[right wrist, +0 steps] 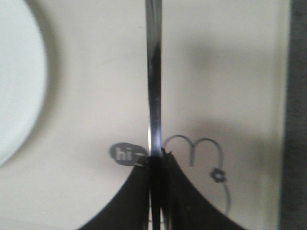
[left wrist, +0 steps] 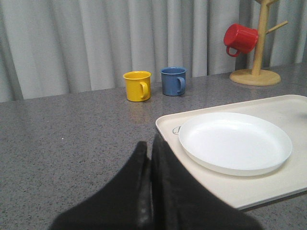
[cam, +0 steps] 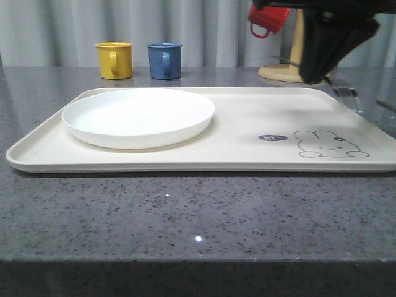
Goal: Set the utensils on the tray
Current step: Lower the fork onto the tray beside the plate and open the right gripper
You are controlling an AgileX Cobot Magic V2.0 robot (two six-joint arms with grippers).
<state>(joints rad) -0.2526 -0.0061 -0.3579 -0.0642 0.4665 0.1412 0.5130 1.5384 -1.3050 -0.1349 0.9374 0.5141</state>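
Observation:
My right gripper hangs over the far right part of the cream tray and is shut on a slim silver utensil. In the right wrist view its shiny flat handle runs straight out from the gripper above the tray, near the "hi" mark and the rabbit drawing. Fork tines show just right of the fingertips, so the held piece looks like the fork. My left gripper is shut with nothing in it, low over the grey table beside the tray's left end.
A round white plate lies on the tray's left half. Yellow and blue mugs stand behind the tray. A wooden mug tree with a red mug stands at the back right. Another thin metal piece lies right of the tray.

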